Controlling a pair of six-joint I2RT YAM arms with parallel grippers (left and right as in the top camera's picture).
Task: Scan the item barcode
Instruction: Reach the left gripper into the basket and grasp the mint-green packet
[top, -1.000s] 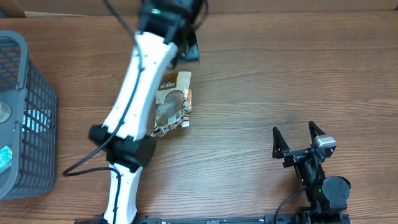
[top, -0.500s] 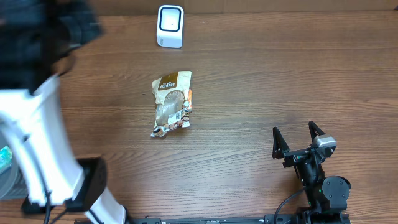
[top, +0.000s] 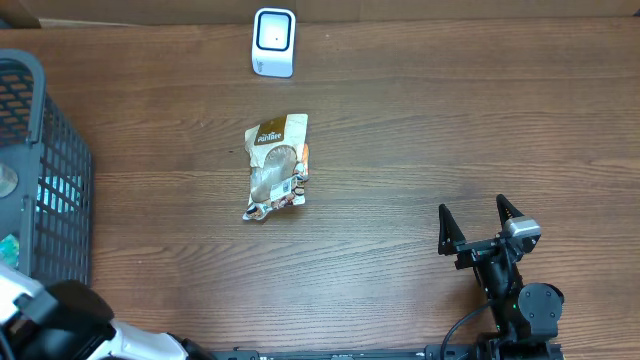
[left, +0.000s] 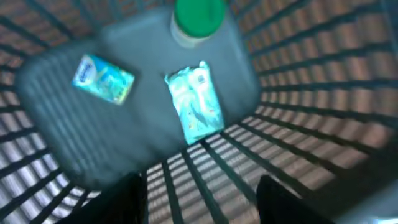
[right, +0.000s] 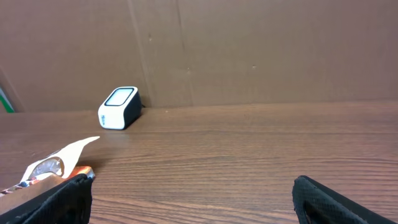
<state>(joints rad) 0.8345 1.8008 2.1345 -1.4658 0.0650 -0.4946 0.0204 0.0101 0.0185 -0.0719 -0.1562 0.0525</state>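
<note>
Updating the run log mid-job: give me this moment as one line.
left hand: open, empty, facing into basket | right hand: open, empty | pouch: flat on table, not held | scanner: beyond pouch

Soft, even light covers the brown wooden table (top: 420, 150) in the sharp, nearly shadowless overhead view, while motion blur smears the left wrist view across the grey mesh basket (left: 311, 93) and 2 teal packets (left: 194, 106), and the right wrist view is crisp, including the right gripper's dark fingers (right: 59, 199).
</note>
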